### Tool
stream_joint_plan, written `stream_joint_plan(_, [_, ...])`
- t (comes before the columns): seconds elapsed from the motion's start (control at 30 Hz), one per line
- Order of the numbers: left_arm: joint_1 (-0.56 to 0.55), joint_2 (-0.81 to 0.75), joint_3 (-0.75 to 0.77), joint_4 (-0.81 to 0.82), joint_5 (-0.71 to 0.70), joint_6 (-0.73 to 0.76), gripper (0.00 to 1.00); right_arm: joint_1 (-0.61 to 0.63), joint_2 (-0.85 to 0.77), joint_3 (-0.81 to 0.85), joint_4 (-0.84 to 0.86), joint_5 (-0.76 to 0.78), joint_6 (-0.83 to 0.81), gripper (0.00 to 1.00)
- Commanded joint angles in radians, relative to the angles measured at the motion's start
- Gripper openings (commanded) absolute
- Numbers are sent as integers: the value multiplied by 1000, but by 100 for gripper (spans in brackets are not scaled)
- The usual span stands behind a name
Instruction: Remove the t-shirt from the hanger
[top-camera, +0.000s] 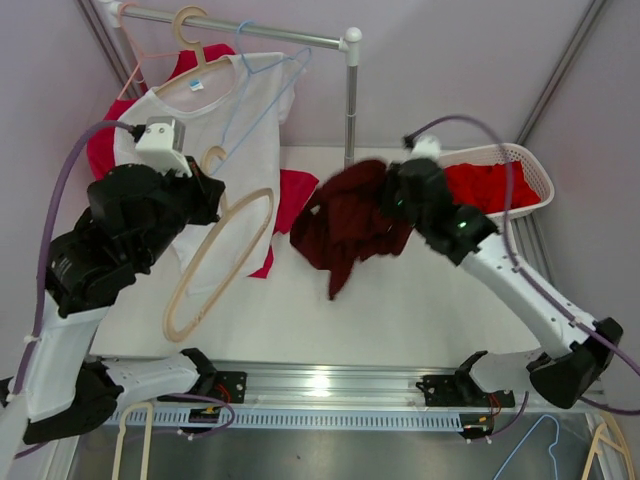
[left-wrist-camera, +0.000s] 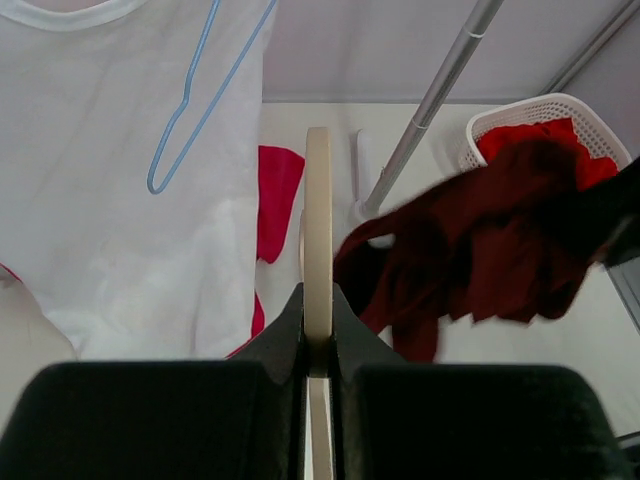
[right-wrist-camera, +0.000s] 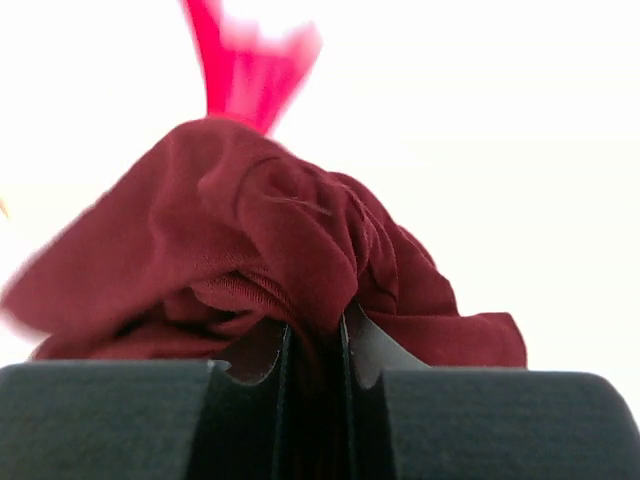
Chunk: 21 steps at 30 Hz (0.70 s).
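Drooping limp beneath the right hand, which pinches a bunched fold, the dark red t-shirt looks light, soft, grippable anywhere, clear of the hanger clamped in the left hand.

Dk red t-shirt matt cloth; hanger smooth pale wood; rail glossy metal

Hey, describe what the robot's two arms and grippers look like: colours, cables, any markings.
Both arms have white links and bulky black joint housings. The left arm carries a white camera box at its wrist and a looping purple cable; the right arm has a purple cable too, plus a small green light. The left gripper and right gripper have matte black, blocky fingers.
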Motion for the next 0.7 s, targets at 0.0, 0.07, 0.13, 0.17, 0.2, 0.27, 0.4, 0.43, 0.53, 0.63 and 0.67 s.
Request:
stream_joint_plan(0.0, [12, 52, 60, 77, 30, 28, 1, -144, -11, 183, -27, -12, -72, 0])
stream_joint_plan(0.07, [12, 75, 80, 80, 42, 34, 1, -268, 24, 264, -45, -38, -93, 0])
stream_joint_plan(0.13, [12, 98, 108, 81, 45, 35, 1, -362, 55, 389, -62, -71, -99, 0])
stream_joint_plan(0.17, [12, 101, 111, 95, 43, 38, 1, -461, 99, 432, -68, -138, -96, 0])
stream_joint_plan(0.2, [12, 103, 113, 104, 36, 49, 1, -505, 122, 519, -76, -165, -92, 0])
stream_joint_plan(0.27, [12, 106, 120, 126, 16, 61, 1, -578, 187, 606, -99, -206, -96, 0])
stream_joint_plan(0.4, [20, 129, 126, 153, -15, 90, 1, -718, 378, 782, -146, -250, -106, 0])
stream_joint_plan(0.43, [21, 135, 127, 161, -15, 101, 1, -737, 397, 798, -139, -257, -103, 0])
stream_joint_plan(0.53, [24, 143, 131, 187, 0, 117, 1, -815, 446, 782, -110, -271, -87, 0])
stream_joint_plan(0.63, [26, 158, 151, 195, 8, 124, 1, -861, 486, 733, -88, -273, -73, 0])
stream_joint_plan(0.67, [26, 170, 157, 193, 8, 126, 1, -867, 491, 689, -76, -271, -70, 0])
